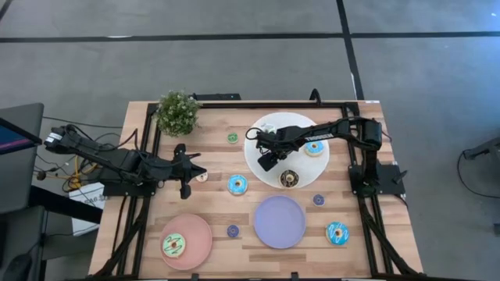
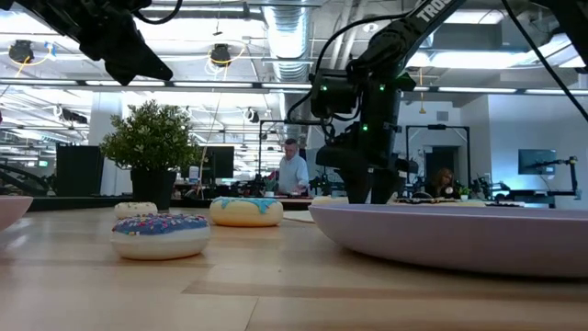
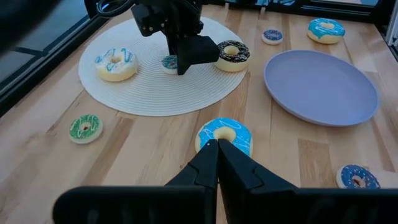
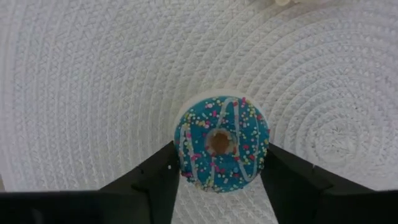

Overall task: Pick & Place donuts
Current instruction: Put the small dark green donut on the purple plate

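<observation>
Over the round white woven mat (image 1: pixel 269 133), the right gripper (image 4: pixel 217 180) holds a small teal-iced ring donut with sprinkles (image 4: pixel 222 142) flat between its two dark fingers, one pressed to each side of the rim, the hole facing the camera and the mat directly beyond it. Any lift looks to be straight off that mat. The left gripper (image 3: pixel 217 149), fingers pinched together and empty, waits near the blue-iced donut (image 3: pixel 224 134) mid-table.

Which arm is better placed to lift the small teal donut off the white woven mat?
The right. Its end effector grips the small teal donut directly above the white woven mat. The left end effector, shut and empty, sits off the mat by a blue-iced donut.
</observation>
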You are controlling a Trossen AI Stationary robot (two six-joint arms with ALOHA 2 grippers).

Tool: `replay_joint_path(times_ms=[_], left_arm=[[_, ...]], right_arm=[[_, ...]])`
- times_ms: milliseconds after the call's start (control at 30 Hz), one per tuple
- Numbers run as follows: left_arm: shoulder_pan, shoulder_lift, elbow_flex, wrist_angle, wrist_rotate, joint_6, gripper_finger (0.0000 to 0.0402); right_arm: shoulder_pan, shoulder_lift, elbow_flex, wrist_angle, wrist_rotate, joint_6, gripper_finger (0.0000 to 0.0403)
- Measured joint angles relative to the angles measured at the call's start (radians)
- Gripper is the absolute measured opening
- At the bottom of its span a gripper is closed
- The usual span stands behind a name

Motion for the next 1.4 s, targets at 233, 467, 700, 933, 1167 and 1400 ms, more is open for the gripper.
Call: replay_joint_path(times_ms=[233, 467, 700, 933, 1167, 1400], left_arm=[[0.000, 0.000, 0.000, 0.001, 0.000, -0.004, 0.0000], [0.000, 0.000, 0.000, 0.001, 0.001, -0.004, 0.0000], [0.000, 0.000, 0.000, 0.001, 0.001, -0.010, 0.0000], [0.000, 0.000, 0.000, 0.001, -0.006, -0.003, 0.0000], [0.000, 0.000, 0.000, 0.001, -0.006, 0.000, 0.0000], [0.000, 0.000, 0.000, 0.006, -0.016, 0.001, 0.0000]], right_arm=[[0.000, -0.004, 0.000, -0.011, 0.000, 0.000, 0.0159], [0.014, -0.085, -0.001, -0.038, 0.004, 0.031, 0.0163], [0.144, -0.253, -0.001, -0.158, -0.019, 0.148, 0.0169], [0.402, -0.348, 0.000, -0.178, 0.067, 0.418, 0.0164], [0.533, -0.290, 0.000, -0.134, 0.078, 0.631, 0.0166], [0.568, -0.176, 0.000, -0.060, 0.013, 0.690, 0.0162]])
